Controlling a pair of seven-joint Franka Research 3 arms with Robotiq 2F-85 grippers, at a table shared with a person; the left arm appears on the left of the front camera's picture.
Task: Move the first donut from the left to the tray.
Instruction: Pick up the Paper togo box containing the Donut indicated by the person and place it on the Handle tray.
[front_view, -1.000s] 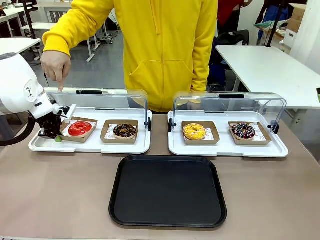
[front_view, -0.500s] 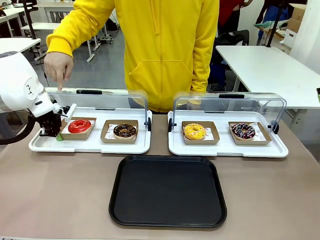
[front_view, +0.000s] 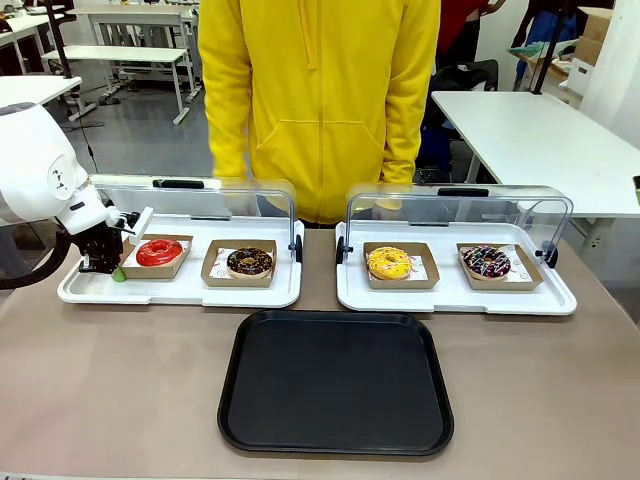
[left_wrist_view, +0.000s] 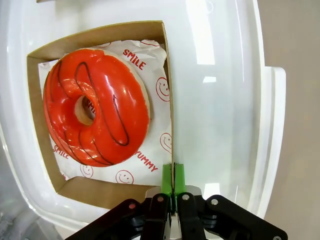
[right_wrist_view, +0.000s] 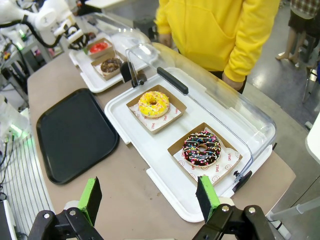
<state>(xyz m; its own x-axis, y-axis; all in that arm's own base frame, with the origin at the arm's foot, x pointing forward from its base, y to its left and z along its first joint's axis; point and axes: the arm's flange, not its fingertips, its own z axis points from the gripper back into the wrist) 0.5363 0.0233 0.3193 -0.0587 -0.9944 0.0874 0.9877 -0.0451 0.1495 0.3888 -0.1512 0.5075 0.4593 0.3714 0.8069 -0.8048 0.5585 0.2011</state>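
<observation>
The first donut from the left (front_view: 160, 252) is a glossy red ring in a brown cardboard holder (front_view: 180, 262). It sits at the left end of the left white tray (front_view: 180, 292). My left gripper (front_view: 112, 268) is at the holder's left side. In the left wrist view the green pads (left_wrist_view: 167, 176) are shut on the holder's side wall (left_wrist_view: 169, 100), beside the red donut (left_wrist_view: 97, 112). The black tray (front_view: 336, 382) lies at the table's front centre. My right gripper (right_wrist_view: 149, 200) hangs open high above the right end of the table.
A chocolate donut (front_view: 249, 262) sits right of the red one. The right white tray (front_view: 455, 298) holds a yellow donut (front_view: 389, 263) and a sprinkled chocolate donut (front_view: 486, 262). Clear lids (front_view: 190, 195) stand raised behind both trays. A person in a yellow hoodie (front_view: 320, 100) stands at the far side.
The person's hand that pointed down above the left case has drawn back out of sight. The red donut's holder has shifted slightly in my shut left gripper.
</observation>
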